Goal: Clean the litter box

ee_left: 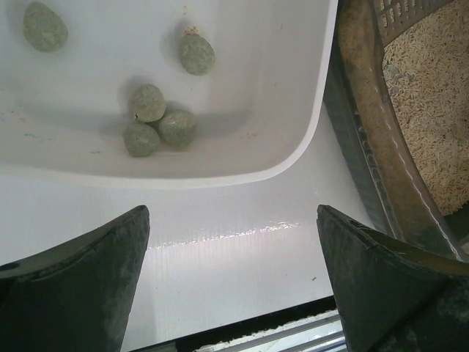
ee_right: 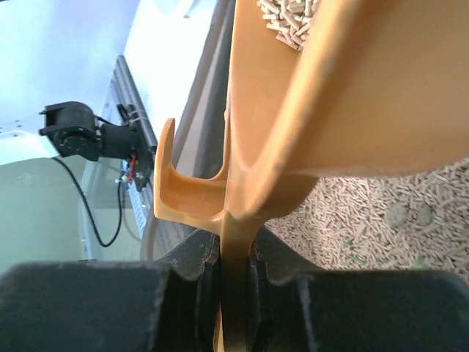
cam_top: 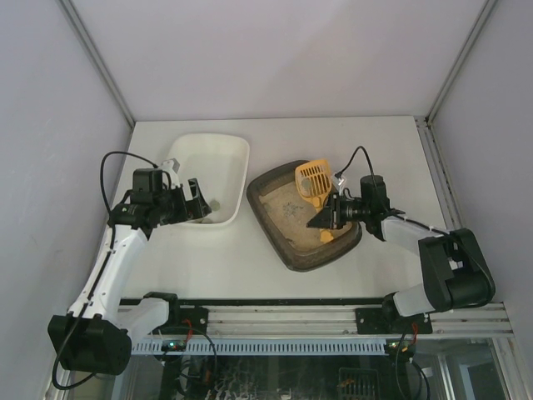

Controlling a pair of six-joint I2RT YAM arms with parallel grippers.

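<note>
Top view: the litter box (cam_top: 293, 257) sits mid-table, with a white tray (cam_top: 236, 150) just left of it. The right gripper (cam_top: 326, 218) is over the box's near-right side, clamped on the scoop (cam_top: 313, 182), whose blade reaches over the litter, probably to sift. The left gripper (cam_top: 198, 202) is at the tray's near rim, jaws wide and empty, likely parked clear.

Left wrist: five greenish clumps (ee_left: 150, 121) lie in the tray, which looks like the dump spot.

Right wrist: the handle is pinched edgewise. Pellets (ee_right: 282, 22) ride in the scoop. Greyish lumps (ee_right: 399, 215) in the box suggest work remains.
</note>
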